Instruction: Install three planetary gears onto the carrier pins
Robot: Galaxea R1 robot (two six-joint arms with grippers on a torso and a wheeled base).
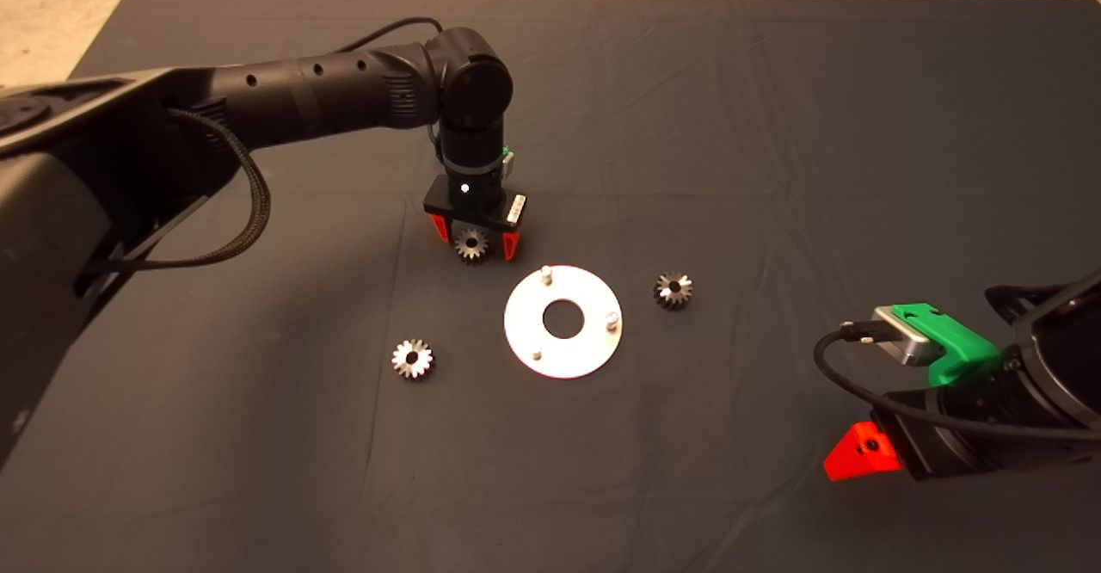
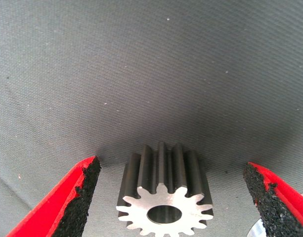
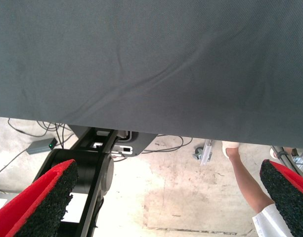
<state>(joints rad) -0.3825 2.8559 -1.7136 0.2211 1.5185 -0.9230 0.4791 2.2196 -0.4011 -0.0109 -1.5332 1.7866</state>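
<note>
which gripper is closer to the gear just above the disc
Left. The left gripper straddles that gear, fingers open either side; the right gripper waits at the mat's lower right.

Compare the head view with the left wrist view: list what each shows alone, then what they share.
Only the head view: the carrier disc with three bare pins, two more gears, one to its left and one to its right, and the parked right gripper at lower right. Only the left wrist view: the gear's tooth flanks and bore up close. Both: the left gripper, jaws open, straddling one gear on the mat.
</note>
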